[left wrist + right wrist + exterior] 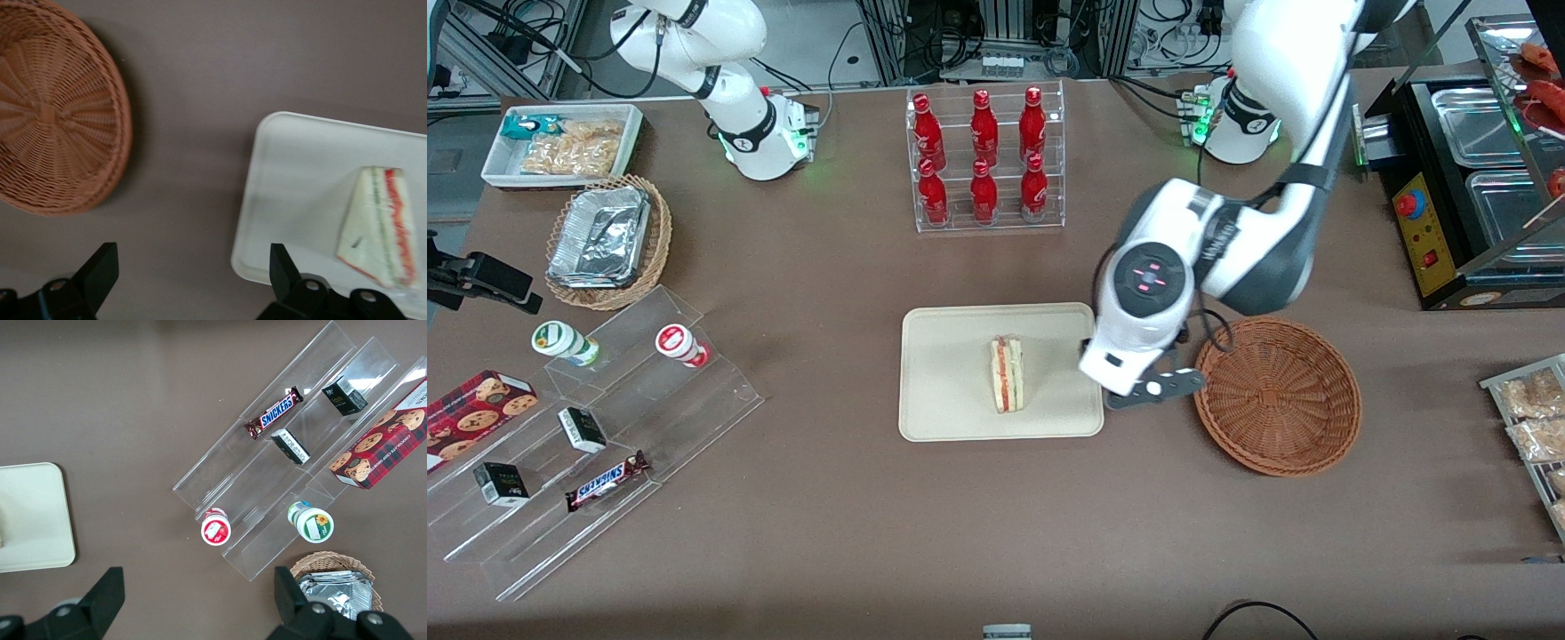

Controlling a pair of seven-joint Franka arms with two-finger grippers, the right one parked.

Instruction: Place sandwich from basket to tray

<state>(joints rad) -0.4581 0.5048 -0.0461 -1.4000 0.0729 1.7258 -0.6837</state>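
Front view: the sandwich [1007, 374] lies on the cream tray [943, 338], near its middle, with the red-and-yellow filling stripe facing up. The reddish-brown wicker basket [1278, 396] stands beside the tray toward the working arm's end of the worktop [854, 533], and nothing shows inside it. The left arm's pincer [1129, 396] hangs over the strip of worktop between tray and basket, just off the tray's edge; its fingers are mostly hidden under the wrist here. Farther from the camera a clear rack of red bottles [985, 160] stands well apart from all this.

Left wrist view: the pincer [193, 280] is spread wide, its two dark fingertips [100, 267] standing far apart with only bare worktop and the tray's rim [257, 200] between them, so it has hold of nothing. The sandwich [380, 227] rests flat on the tray, clear of the fingers. The basket [53, 113] shows only its woven bottom and wall.

Right wrist view: a corner of the tray [37, 520] shows, along with clear stepped shelves [287, 473] carrying a Snickers bar [275, 412]; nothing here bears on the task.

Judged from how things lie, the transfer itself is done: the sandwich is out of the basket, set down on the tray and released. What seems left is only for the arm to draw clear of the tray.
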